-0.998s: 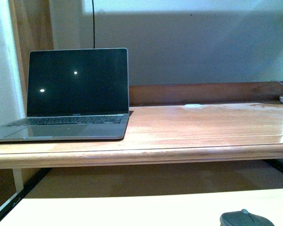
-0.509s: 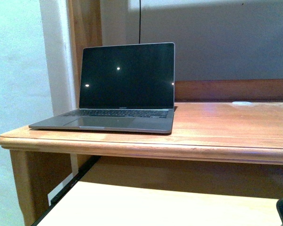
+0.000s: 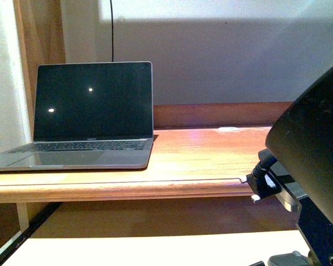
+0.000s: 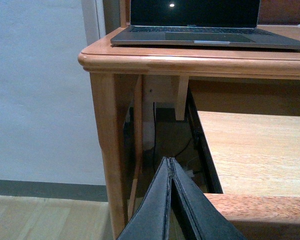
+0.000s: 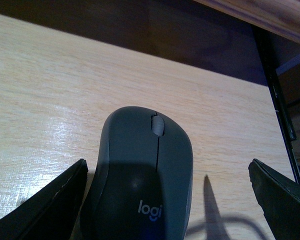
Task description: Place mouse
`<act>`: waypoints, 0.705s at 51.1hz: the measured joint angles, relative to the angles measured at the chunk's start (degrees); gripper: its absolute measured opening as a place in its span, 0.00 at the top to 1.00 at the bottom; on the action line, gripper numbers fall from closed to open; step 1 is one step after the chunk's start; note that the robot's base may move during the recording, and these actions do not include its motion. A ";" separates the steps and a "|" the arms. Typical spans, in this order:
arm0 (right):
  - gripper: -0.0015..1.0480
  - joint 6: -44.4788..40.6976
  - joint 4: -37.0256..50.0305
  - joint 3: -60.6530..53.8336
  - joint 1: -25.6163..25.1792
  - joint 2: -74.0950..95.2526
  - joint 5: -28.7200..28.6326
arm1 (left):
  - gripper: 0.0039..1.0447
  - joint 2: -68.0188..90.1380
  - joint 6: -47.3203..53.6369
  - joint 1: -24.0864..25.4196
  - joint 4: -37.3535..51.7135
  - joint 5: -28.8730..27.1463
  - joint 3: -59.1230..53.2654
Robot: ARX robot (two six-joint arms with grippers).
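Note:
The dark grey mouse (image 5: 140, 170) with a scroll wheel and "logi" mark lies on the pale wooden pull-out shelf (image 5: 55, 85). My right gripper (image 5: 167, 165) is open and straddles it. One finger (image 5: 45, 205) is close beside the mouse's side and the other finger (image 5: 285, 200) stands well apart. In the front view only the mouse's top (image 3: 288, 259) peeks above the bottom edge, below my right arm (image 3: 316, 160). My left gripper (image 4: 169, 162) is shut on nothing, low by the desk's left leg (image 4: 107, 150).
An open laptop (image 3: 91, 111) with a dark screen sits on the left of the brown desk top (image 3: 200, 160). A small white disc (image 3: 228, 129) lies at the desk's back. The desk top overhangs the shelf. A black rail (image 5: 277, 95) borders the shelf.
The front view swung left and back again. My right arm now fills its right side, where it was not seen before. The mouse stays at the bottom edge.

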 joint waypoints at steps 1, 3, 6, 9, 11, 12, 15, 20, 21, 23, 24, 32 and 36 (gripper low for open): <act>0.07 0.00 -0.17 0.02 0.00 0.07 -0.11 | 0.98 0.00 0.00 0.00 0.00 0.00 0.00; 0.07 0.02 -0.37 0.00 0.00 0.17 -0.15 | 0.98 0.00 0.00 0.00 0.00 0.00 0.00; 0.07 0.46 -0.72 0.09 -0.07 0.39 -0.35 | 0.98 0.00 0.00 0.00 0.00 0.00 0.00; 0.07 0.79 -1.09 0.24 -0.28 0.52 -0.63 | 0.98 0.00 0.00 0.00 0.00 0.00 0.00; 0.07 0.90 -1.25 0.39 -0.42 0.66 -0.98 | 0.98 0.00 0.00 0.00 0.00 0.00 0.00; 0.07 1.09 -1.44 0.48 -0.55 0.70 -1.20 | 0.98 0.00 0.00 0.00 0.00 0.00 0.00; 0.07 1.86 -2.08 0.87 -0.79 0.96 -2.12 | 0.98 0.00 0.00 0.00 0.00 0.00 0.00; 0.08 2.93 -3.39 1.57 -1.27 1.29 -3.72 | 0.98 0.00 0.00 0.00 0.00 0.00 0.00; 0.11 3.15 -3.52 1.64 -1.31 1.38 -4.37 | 0.98 0.00 0.00 0.00 0.00 0.00 0.00; 0.17 3.67 -3.72 1.81 -1.42 1.66 -5.29 | 0.98 0.00 0.00 0.00 0.00 0.00 0.00; 0.22 3.87 -3.78 1.92 -1.49 1.81 -6.03 | 0.98 0.00 0.00 0.00 0.00 0.00 0.00; 0.44 3.85 -4.28 2.03 -1.77 2.16 -7.30 | 0.98 0.00 0.00 0.00 0.00 0.00 0.00; 0.46 3.69 -4.28 2.03 -1.81 2.16 -7.41 | 0.98 0.00 0.00 0.00 0.00 0.00 0.00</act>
